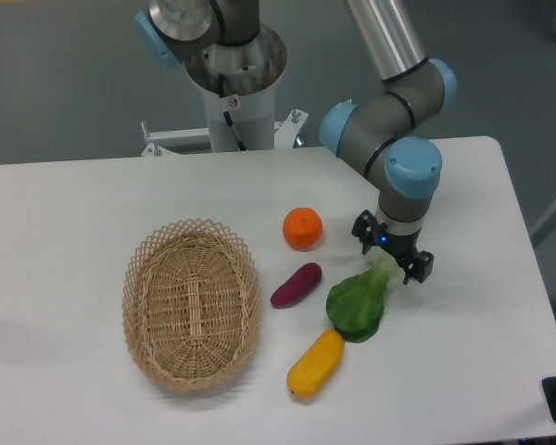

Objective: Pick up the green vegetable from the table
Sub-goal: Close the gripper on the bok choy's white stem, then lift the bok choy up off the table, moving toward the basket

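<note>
The green vegetable (pixel 357 303) lies flat on the white table (pixel 463 352), its dark leaf toward the front and its pale stem pointing up-right. My gripper (pixel 390 261) hangs directly over the stem end, pointing down, its black fingers spread open to either side of the stem. Nothing is held. The stem tip is partly hidden under the gripper body.
A yellow oblong vegetable (pixel 316 363) lies just in front of the leaf. A purple oblong vegetable (pixel 296 285) and an orange fruit (pixel 302 228) sit to the left. A wicker basket (pixel 192 303) stands further left. The robot base (pixel 234 83) is at the back.
</note>
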`<state>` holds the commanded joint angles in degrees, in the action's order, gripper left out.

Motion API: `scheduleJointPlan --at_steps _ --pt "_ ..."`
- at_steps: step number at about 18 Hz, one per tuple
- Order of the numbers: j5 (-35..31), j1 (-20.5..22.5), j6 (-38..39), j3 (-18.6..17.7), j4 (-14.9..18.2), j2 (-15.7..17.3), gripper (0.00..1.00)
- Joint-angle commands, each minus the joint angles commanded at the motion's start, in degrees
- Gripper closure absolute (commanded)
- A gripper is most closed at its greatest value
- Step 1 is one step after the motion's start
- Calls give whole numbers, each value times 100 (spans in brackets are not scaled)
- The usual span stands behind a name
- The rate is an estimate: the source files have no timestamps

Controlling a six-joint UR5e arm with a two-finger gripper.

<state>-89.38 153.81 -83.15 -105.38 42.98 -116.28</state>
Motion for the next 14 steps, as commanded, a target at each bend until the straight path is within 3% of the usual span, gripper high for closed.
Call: scheduleJointPlan --at_steps 2,6,14 --pt "9 0 9 0 0 9 42" --pt "9 9 9 9 0 44 58" --pt "44 44 -17 88 9 132 64"
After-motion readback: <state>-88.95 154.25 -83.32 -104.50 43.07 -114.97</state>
